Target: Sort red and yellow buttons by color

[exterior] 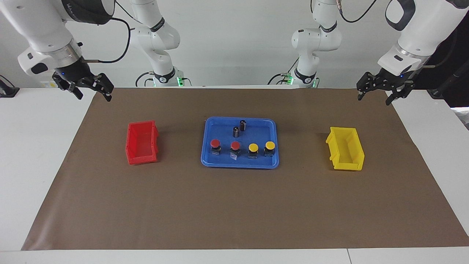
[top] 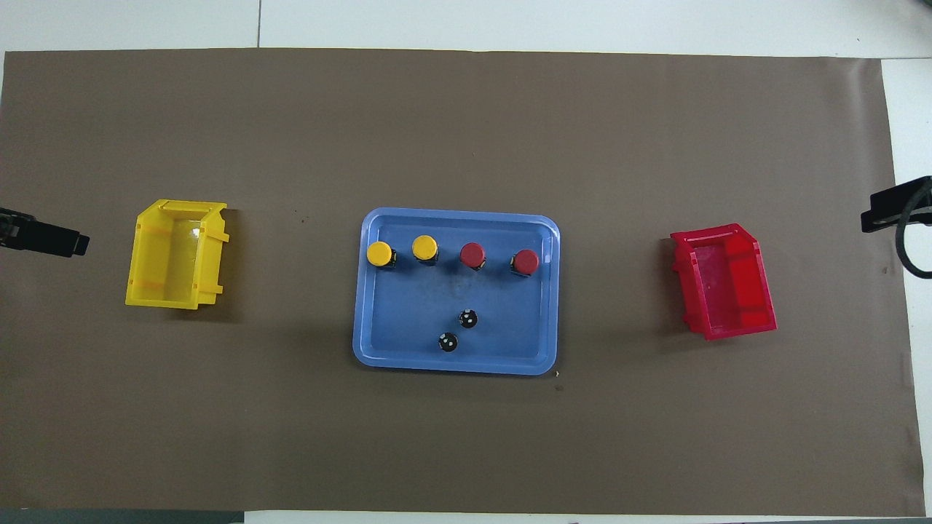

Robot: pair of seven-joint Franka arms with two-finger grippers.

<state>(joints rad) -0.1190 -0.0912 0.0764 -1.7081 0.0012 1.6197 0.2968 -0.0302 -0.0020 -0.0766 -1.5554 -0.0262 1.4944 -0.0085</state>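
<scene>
Both grippers hung apart and empty-handed, the left gripper (exterior: 381, 92) over the middle of the mat's edge at its own end, the right gripper (exterior: 91, 90) likewise at its end.

Two red-capped push buttons (exterior: 215, 146) (exterior: 235, 149) and two yellow-capped push buttons (exterior: 253, 150) (exterior: 269, 148) stood in a row inside the blue plastic tray (exterior: 240, 164), farther from the robots than two dark cylinders (exterior: 239, 128). An empty red plastic bin (exterior: 141, 143) and an empty yellow plastic bin (exterior: 345, 154) flanked the tray, well apart from it.

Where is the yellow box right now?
The yellow box sits on the brown mat toward the left arm's end of the table, beside the blue tray.
</scene>
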